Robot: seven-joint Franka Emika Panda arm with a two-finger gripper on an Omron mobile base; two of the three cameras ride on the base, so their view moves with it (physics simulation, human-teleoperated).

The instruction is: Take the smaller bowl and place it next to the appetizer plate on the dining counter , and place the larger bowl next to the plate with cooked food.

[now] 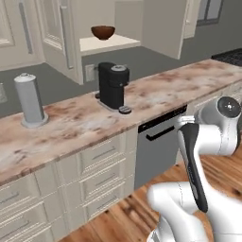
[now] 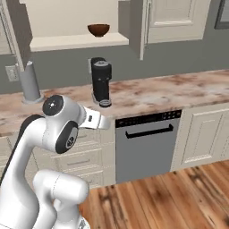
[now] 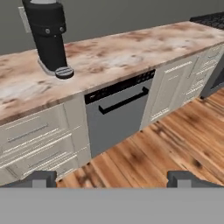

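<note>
While folded low over the wooden floor [image 3: 175, 131], pincer [image 3: 112, 178] stands with tips set wide apart, nothing between them, aimed at the dishwasher [image 3: 116, 113] in the cabinet front. Beyond that, a marbled wall tabletop [image 1: 160, 94] carrying a black coffee machine [image 1: 113, 85] and a grey cylinder [image 1: 30, 100]. Farthest and highest, small dark bowl [image 1: 103, 32] sitting upright on a shelf [image 1: 113, 43] inside an open wall cupboard, above and a little to the left of the coffee machine. Lies well apart from the pincer: up, forward and leftward. Round, so no long axis to align with. Likely calls for a high reach over the tabletop, clear of the open cupboard door [image 1: 163, 26].
</note>
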